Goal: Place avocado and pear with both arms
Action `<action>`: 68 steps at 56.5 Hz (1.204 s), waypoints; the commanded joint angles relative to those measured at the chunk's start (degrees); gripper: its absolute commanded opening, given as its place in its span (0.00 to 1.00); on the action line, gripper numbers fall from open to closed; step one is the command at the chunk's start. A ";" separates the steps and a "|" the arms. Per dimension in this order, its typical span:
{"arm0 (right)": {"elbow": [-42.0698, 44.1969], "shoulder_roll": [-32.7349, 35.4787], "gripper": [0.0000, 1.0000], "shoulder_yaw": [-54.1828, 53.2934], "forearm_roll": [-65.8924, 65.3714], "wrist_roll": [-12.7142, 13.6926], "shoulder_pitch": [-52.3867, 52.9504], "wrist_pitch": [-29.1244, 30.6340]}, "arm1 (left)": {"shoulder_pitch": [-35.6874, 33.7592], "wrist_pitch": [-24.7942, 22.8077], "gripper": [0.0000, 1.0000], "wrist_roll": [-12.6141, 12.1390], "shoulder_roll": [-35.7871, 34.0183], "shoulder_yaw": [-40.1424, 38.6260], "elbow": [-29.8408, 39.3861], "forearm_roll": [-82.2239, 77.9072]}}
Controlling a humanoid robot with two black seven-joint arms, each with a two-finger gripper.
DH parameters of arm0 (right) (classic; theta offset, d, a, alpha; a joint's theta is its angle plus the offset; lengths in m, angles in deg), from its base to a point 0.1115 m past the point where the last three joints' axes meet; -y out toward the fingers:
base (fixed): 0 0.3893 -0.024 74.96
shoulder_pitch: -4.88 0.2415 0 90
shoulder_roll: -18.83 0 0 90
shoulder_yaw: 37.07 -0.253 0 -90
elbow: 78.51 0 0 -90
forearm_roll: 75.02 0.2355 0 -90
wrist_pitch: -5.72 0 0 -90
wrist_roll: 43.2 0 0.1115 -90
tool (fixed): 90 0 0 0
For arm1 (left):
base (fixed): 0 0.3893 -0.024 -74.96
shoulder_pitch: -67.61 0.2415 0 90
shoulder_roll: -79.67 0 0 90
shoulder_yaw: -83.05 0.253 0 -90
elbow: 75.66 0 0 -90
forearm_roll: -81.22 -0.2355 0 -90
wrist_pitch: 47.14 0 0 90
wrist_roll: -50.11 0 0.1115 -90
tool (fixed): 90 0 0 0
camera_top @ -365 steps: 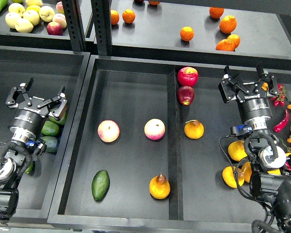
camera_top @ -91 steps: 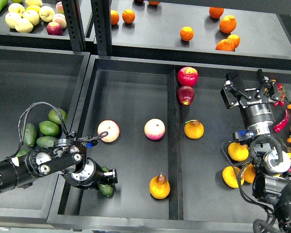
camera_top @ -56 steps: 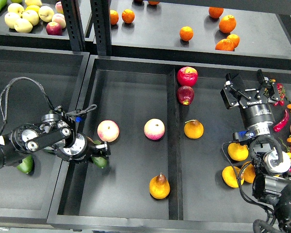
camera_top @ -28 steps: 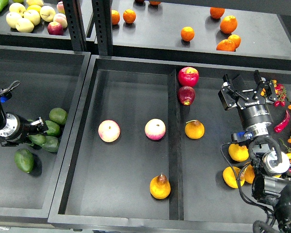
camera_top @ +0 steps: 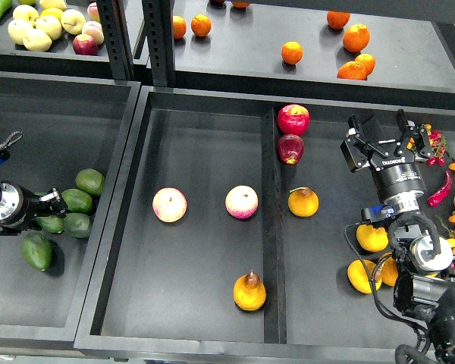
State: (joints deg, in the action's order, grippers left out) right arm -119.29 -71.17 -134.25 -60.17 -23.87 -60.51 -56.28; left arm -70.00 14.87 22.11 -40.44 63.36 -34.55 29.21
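Note:
The avocado (camera_top: 36,251), long and pointed, is in my left gripper's fingers over the left bin (camera_top: 61,136), beside a cluster of stubbier avocados (camera_top: 76,201). My left gripper (camera_top: 47,208) sits at the far left, touching the cluster; its fingers are part closed and hold the avocado. The pear (camera_top: 249,292) stands in the middle tray (camera_top: 205,129) near its front, beside the divider. My right gripper (camera_top: 385,130) is open and empty, raised over the right compartment, far from the pear.
Two pink-yellow apples (camera_top: 170,205) (camera_top: 242,202) lie mid-tray. Two red apples (camera_top: 293,119) and a round orange-yellow fruit (camera_top: 303,202) lie right of the divider (camera_top: 271,227). Oranges (camera_top: 292,52) sit on the shelf behind. Yellow fruit (camera_top: 372,237) and chillies (camera_top: 440,189) crowd my right arm.
My left gripper carried the avocado from the middle tray into the left bin and still holds it. Since half a second ago it has moved slightly left. The right arm has not moved.

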 commanded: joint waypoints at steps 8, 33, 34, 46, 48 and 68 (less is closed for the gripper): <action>0.00 0.00 0.99 0.32 0.00 0.00 -0.09 0.00 | 1.20 -0.01 0.56 0.00 0.32 0.18 -0.25 0.42; 0.00 0.00 0.99 0.32 0.00 0.00 -0.26 0.00 | 2.08 -0.01 0.65 0.00 1.02 0.71 -0.25 0.42; 0.00 0.00 0.99 0.32 0.00 0.00 -0.26 0.00 | 2.08 -0.01 0.65 0.00 1.11 0.71 -0.25 0.42; 0.26 0.00 0.99 0.41 -0.09 0.00 -0.26 0.00 | 1.99 -0.01 0.73 0.00 1.11 0.80 -0.51 0.33; 0.35 0.00 0.99 0.41 -0.09 0.00 -0.26 0.00 | 1.99 -0.01 0.74 0.00 1.11 0.89 -0.77 0.42; 0.96 0.00 0.99 7.25 -2.81 0.17 0.09 0.00 | 1.46 -0.01 0.83 0.00 1.46 0.45 -2.27 0.33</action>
State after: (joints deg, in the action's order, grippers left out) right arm -118.45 -71.17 -131.01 -62.39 -23.85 -60.79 -56.28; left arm -68.40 14.85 22.11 -39.26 64.07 -36.42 29.54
